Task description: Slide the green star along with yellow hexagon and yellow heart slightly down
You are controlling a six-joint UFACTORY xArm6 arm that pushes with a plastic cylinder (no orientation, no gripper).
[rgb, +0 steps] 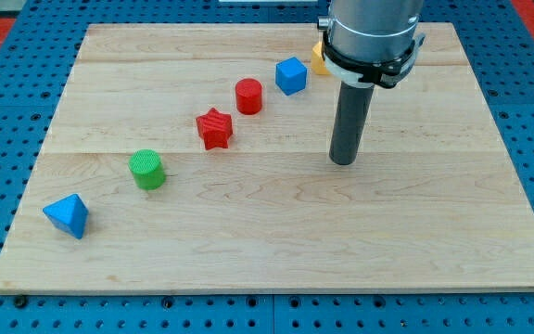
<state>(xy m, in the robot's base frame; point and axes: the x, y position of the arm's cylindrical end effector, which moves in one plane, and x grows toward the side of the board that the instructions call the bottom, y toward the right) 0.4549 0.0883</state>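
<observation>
1. Blue block point(68, 215), a pyramid-like shape: near the board's lower-left corner, close to the left edge.
2. Green cylinder point(146, 170): up and to the right of the blue pyramid-like block, apart from it, in the left half of the wooden board point(276, 250).
3. Red star point(215, 128): further up and right, standing clear of its neighbours.
4. Red cylinder point(248, 96): just up and right of the red star, near it, not touching.
5. Blue cube point(291, 75): next along the same diagonal, toward the top edge.
6. Yellow block point(317, 58): near the top edge, just right of the blue cube; largely hidden behind the arm's grey housing point(373, 32), so its shape cannot be determined.
7. My tip point(343, 161): the dark rod stands upright with its lower end on bare wood right of board centre, well apart from every block; the red cylinder and blue cube lie up and to its left. The tool is a plain rod with nothing that opens or closes, and it touches no block.
8. Task items: only the partly hidden yellow block is visible; a green star and a second yellow block cannot be located in the view.
9. The six blocks form a diagonal line rising from the lower-left corner toward the top edge.
</observation>
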